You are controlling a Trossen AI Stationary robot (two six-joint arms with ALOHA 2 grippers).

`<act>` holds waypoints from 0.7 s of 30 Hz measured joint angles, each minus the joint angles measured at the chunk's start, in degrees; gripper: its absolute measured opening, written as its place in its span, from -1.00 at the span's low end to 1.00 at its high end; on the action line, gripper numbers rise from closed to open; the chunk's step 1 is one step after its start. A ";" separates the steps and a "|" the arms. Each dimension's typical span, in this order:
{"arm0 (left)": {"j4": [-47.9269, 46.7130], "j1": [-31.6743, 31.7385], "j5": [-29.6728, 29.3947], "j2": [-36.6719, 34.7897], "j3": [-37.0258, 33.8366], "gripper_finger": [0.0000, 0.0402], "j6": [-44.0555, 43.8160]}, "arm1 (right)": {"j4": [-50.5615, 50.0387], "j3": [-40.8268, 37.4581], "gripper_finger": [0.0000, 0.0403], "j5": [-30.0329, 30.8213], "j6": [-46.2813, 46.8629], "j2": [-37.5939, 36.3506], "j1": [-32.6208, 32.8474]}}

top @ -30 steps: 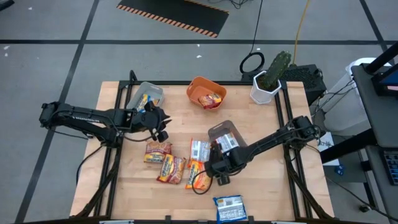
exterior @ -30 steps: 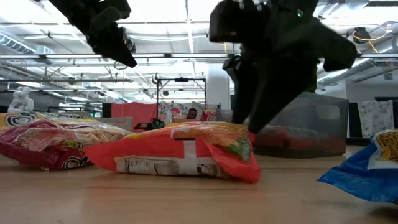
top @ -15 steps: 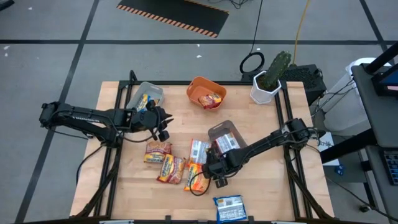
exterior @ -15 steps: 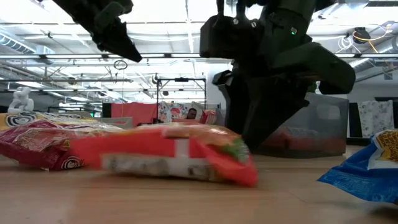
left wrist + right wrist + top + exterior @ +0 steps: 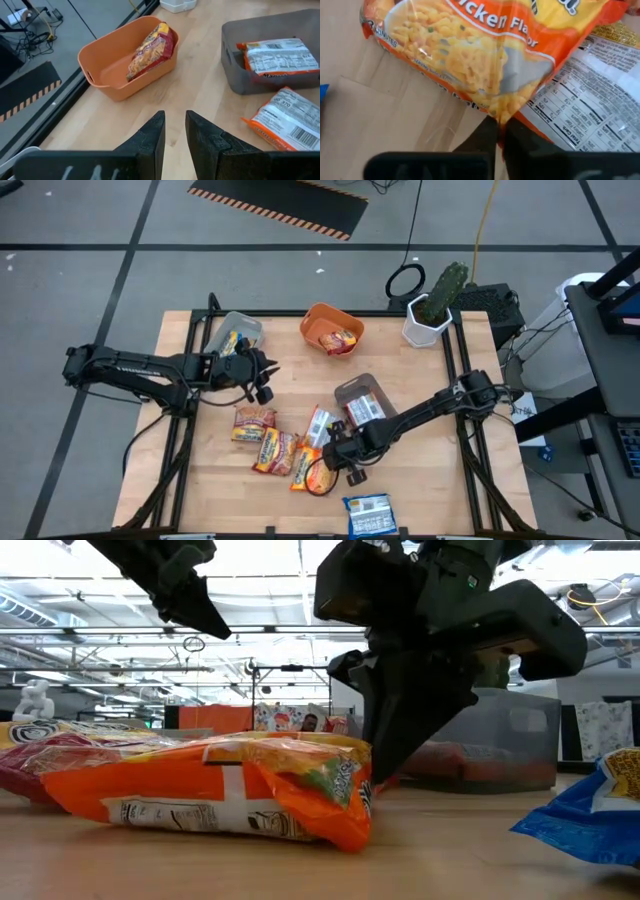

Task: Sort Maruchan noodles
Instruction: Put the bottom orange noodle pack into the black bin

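Note:
Several Maruchan noodle packets lie flat mid-table: a red one (image 5: 254, 420), another (image 5: 275, 450) and a white-backed one (image 5: 320, 424). A blue packet (image 5: 366, 513) lies at the near edge. My right gripper (image 5: 338, 457) is down at the orange chicken-flavour packet (image 5: 308, 470), shut on its edge. My left gripper (image 5: 265, 376) hangs above the table near the far-left grey tray (image 5: 237, 332). Its fingers (image 5: 155, 131) stand a narrow gap apart with nothing between them. My right gripper pinches the orange packet's crimped edge (image 5: 506, 116) between its two fingertips. The fingers slant down from the table's right side. The packet (image 5: 210, 790) lies with its underside on the table, next to the white-backed packet (image 5: 590, 100).
An orange tray (image 5: 312, 320) at the far middle holds a red packet. A grey tray (image 5: 348, 390) right of centre holds a packet, and the far-left grey tray holds a yellow-and-blue one. A white pot with a cactus (image 5: 428, 320) stands at the far right corner.
My right gripper has sunk a little, moved toward the table's left and shut on the orange packet's edge. The packet has slid toward the left and turned slightly, staying on the table.

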 joint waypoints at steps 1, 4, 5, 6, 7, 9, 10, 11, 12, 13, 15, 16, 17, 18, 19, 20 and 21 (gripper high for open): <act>0.02 0.12 0.00 0.00 0.00 -0.59 0.00 | 0.02 0.00 -0.98 0.02 0.05 -0.26 0.00; 0.15 0.42 -0.04 0.00 0.00 -0.59 -0.16 | 0.00 -0.02 -0.96 0.44 1.08 -1.83 0.00; 0.15 0.45 -0.02 0.00 0.00 -0.59 -0.26 | 0.15 -0.02 -0.96 1.06 1.44 -2.51 0.00; 0.15 0.46 -0.04 0.00 0.00 -0.59 -0.42 | 0.08 -0.02 -0.97 2.25 1.63 -3.42 0.00; 0.12 0.44 -0.02 0.00 0.00 -0.59 -0.48 | 0.01 -0.02 -0.98 3.83 1.65 -4.35 0.01; 0.07 0.44 -0.02 0.00 0.00 -0.59 -1.07 | 0.11 -0.02 -0.99 6.84 1.83 -6.49 0.02; -0.06 0.44 -0.02 0.00 0.00 -0.59 -1.39 | 0.08 -0.02 -0.99 8.47 1.94 -7.60 0.02; -0.07 0.42 -0.02 0.00 0.00 -0.59 -1.75 | 0.04 -0.02 -0.99 9.89 2.08 -8.69 0.02; -0.05 0.42 -0.01 0.00 0.00 -0.59 -1.95 | 0.02 -0.02 -0.99 11.31 2.29 -9.76 0.07; -0.07 0.42 -0.02 0.00 0.00 -0.59 -2.33 | 0.01 -0.02 -0.99 12.60 2.55 -10.73 0.12; -0.07 0.42 -0.02 0.00 0.00 -0.59 -3.21 | -0.30 -0.02 -1.00 15.88 3.01 -12.66 0.39; -0.09 0.42 0.00 0.00 0.00 -0.59 -3.74 | -0.82 -0.02 -1.00 17.83 3.32 -13.57 0.60; -0.09 0.34 -0.02 0.00 0.00 -0.59 -4.54 | -1.46 -0.02 -1.00 19.97 3.46 -14.48 0.75; -0.09 0.21 0.00 0.00 0.00 -0.59 -5.22 | -2.21 -0.02 -1.00 22.11 3.62 -15.28 0.96; -0.11 0.11 0.00 0.00 0.00 -0.59 -6.01 | -3.02 -0.02 -1.00 24.22 3.56 -16.09 1.21; -0.16 -0.15 -0.01 0.00 0.00 -0.59 -6.63 | -4.11 -0.02 -1.00 26.16 3.61 -16.92 1.47; -0.20 -0.50 -0.01 0.00 0.00 -0.59 -7.28 | -5.07 -0.02 -1.00 28.09 3.58 -17.63 1.71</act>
